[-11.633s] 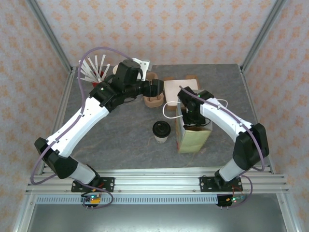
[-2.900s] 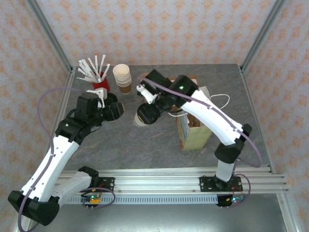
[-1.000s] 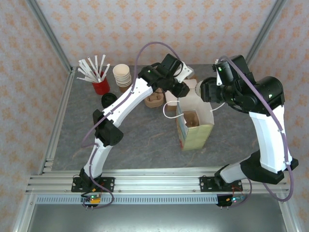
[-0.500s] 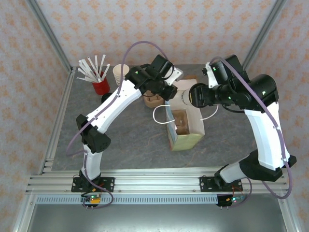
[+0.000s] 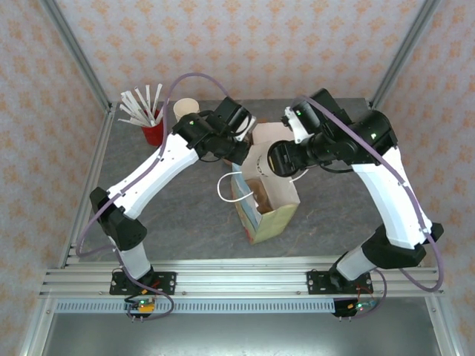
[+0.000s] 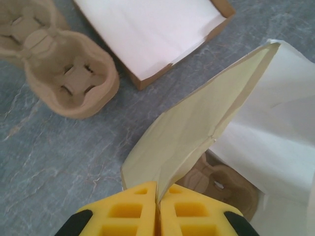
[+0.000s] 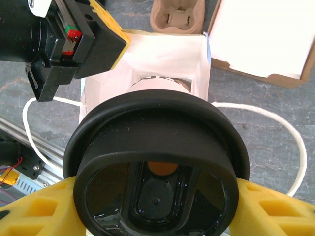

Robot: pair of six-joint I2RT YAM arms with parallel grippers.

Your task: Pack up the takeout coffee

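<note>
A grey, veined stone-look tabletop (image 5: 185, 215) lies between patterned walls (image 5: 297, 44). The left gripper (image 6: 158, 196), its ribbed yellow fingers pressed together, pinches the creased rim of a cream paper bag (image 6: 197, 123). The right gripper (image 7: 155, 206) clamps the takeout coffee (image 7: 155, 142) at its round, glossy black lid. The cup is tilted slightly at the bag's mouth, its lower band mostly hidden. There are two moulded pulp carriers (image 6: 74, 78): one on the table, the other half covered inside the bag. The bag has two white cord handles (image 7: 270, 118).
</note>
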